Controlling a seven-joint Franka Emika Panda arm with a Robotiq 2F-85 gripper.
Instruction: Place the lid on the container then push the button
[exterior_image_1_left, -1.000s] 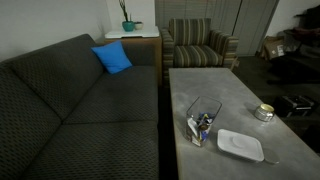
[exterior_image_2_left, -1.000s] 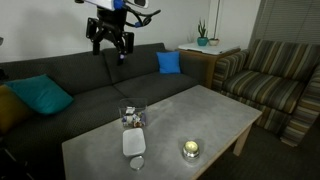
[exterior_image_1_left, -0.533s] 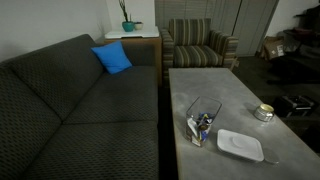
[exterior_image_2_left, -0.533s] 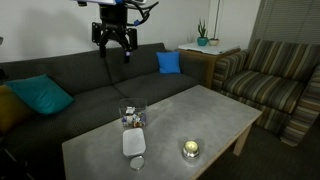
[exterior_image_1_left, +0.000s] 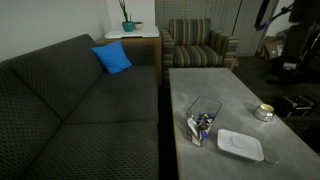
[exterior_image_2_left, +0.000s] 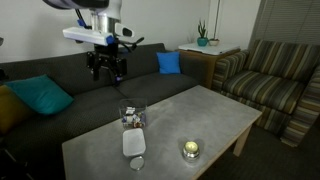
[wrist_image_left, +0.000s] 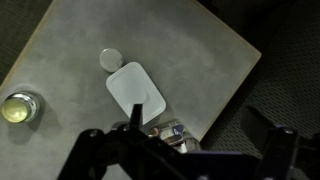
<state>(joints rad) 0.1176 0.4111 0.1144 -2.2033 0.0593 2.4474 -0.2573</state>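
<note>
The end effector (exterior_image_2_left: 109, 74) is hovering high, jaws spread wide, holding nothing; far below it the lid (wrist_image_left: 135, 92) is lying on the worktop (wrist_image_left: 190, 50), just beside the container (wrist_image_left: 170, 130); grasping the lid is not yet begun, calling for a descent.

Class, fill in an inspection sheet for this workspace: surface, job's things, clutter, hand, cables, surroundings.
Surface: grey table, level.
Job's things: white lid lies flat on the table beside the clear container, not on it; the container stands upright with small items inside.
Clutter: small grey disc by the lid; round metallic object stands apart.
Hand: hand open, empty, above the table.
Cables: black cable on the robot's arm, by the hand.
Surroundings: blue cushion, teal cushion, striped armchair.
</note>
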